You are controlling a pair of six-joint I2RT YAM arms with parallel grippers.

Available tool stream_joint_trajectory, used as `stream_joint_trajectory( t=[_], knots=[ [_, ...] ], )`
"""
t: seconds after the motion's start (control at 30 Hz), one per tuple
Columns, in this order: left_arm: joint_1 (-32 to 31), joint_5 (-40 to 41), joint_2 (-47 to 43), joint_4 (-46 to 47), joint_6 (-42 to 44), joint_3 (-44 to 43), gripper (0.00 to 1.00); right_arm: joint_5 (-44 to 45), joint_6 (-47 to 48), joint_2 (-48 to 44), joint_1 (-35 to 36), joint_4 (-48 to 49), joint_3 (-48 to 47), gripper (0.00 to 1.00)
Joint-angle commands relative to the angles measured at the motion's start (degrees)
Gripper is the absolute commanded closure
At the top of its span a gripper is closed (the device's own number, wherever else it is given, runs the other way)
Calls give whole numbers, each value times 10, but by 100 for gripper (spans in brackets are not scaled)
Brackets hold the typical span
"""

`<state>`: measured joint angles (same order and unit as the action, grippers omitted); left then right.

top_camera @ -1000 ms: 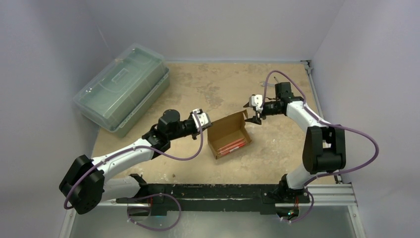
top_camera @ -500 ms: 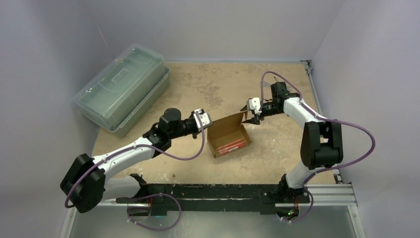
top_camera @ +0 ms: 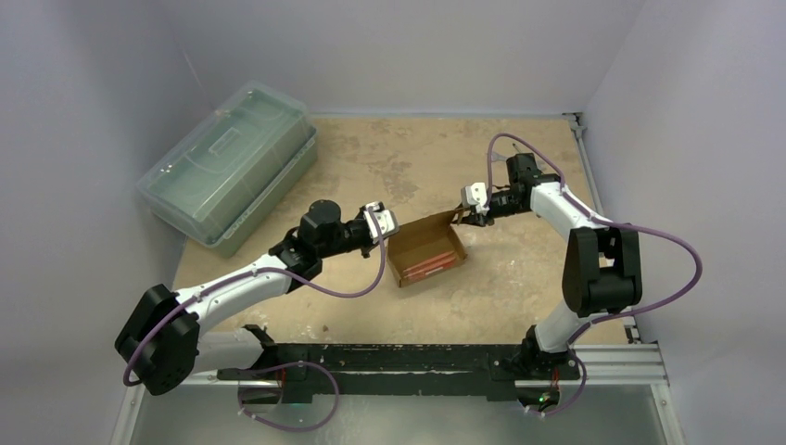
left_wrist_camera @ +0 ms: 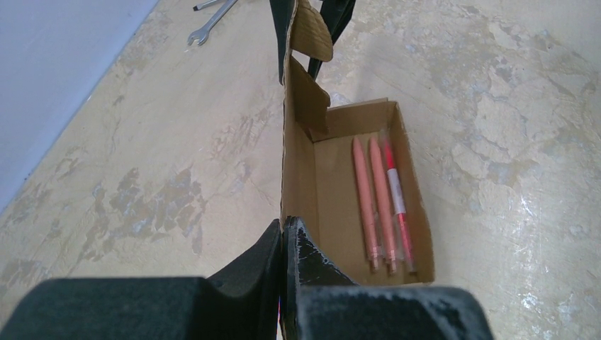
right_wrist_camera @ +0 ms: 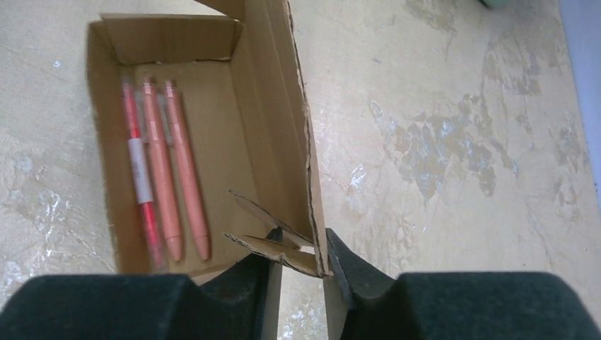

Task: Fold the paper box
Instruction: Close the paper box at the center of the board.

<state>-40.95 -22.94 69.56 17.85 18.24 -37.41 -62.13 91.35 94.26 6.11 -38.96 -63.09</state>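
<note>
The paper box (top_camera: 426,252) is an open brown carton lying mid-table, with three pink pens (left_wrist_camera: 375,205) side by side on its floor (right_wrist_camera: 227,142). My left gripper (top_camera: 384,222) is shut on the near end of the upright long wall (left_wrist_camera: 285,230), and the cardboard edge runs up between its fingers. At the opposite end, my right gripper (top_camera: 463,215) straddles the corner (right_wrist_camera: 301,244). One pad presses the outside of the wall. The other meets a bent end flap (right_wrist_camera: 273,248), which spans the narrow gap between the jaws.
A large translucent green plastic case (top_camera: 227,165) sits at the back left, close to the wall. A wrench and a thin, dark-tipped tool lie on the table beyond the box. The black base rail (top_camera: 417,357) runs along the near edge.
My right gripper has narrowed from wide open onto the box's far corner. The box has shifted slightly left and back. The left gripper has kept its hold.
</note>
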Motion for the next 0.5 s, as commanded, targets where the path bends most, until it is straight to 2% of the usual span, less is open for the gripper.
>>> stream_joint_trajectory(
  t=[0.0, 0.1, 0.2, 0.47],
  knots=[
    [-1, -6, 3, 8, 6, -24, 100, -17, 2, -7, 7, -5, -2, 75],
    [-2, -4, 2, 10, 5, -21, 100, -26, 25, -5, 7, -26, -4, 79],
    [-2, -3, 1, 10, 8, -20, 100, -32, 42, -4, 7, -41, -6, 75],
    [-1, -15, 1, 1, 27, -18, 100, -24, 38, -11, 9, -19, -11, 50]
  ],
)
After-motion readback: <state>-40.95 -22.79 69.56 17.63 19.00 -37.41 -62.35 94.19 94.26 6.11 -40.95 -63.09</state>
